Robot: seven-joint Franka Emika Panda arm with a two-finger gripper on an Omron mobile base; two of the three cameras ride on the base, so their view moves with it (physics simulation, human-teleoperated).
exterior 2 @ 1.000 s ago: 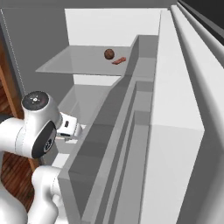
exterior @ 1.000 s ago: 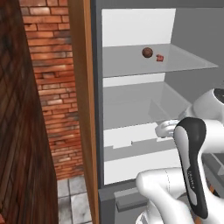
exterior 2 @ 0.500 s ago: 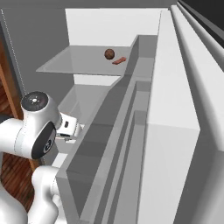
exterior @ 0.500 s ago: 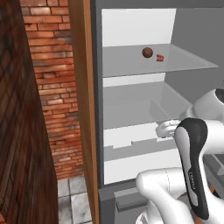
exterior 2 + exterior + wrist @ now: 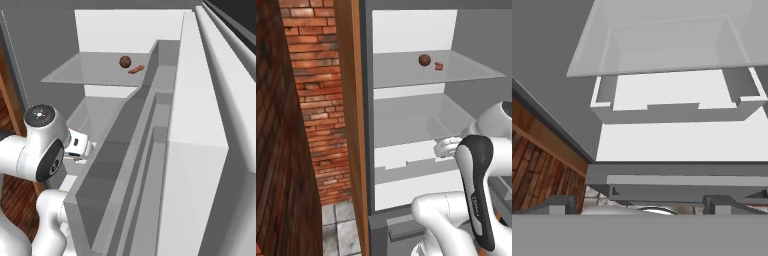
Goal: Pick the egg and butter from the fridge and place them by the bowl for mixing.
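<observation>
The fridge (image 5: 367,125) stands open, showing a white inside and pale grey shelves. On its upper shelf (image 5: 406,75) rests the egg (image 5: 424,60), a small dark reddish-brown ball, also seen in the right base view as the egg (image 5: 125,61). My gripper (image 5: 639,204) is open, with its fingertips (image 5: 558,202) wide apart and nothing between them. It hangs low in front of the fridge and faces the lower shelf and grey bottom drawer (image 5: 677,186), well below the egg. The bowl is out of view.
The butter, a tiny bright red item (image 5: 439,65), lies just right of the egg. A wooden panel (image 5: 350,125) and a brick wall (image 5: 316,100) flank the fridge on the left. The open door with its racks (image 5: 165,150) stands close on the right.
</observation>
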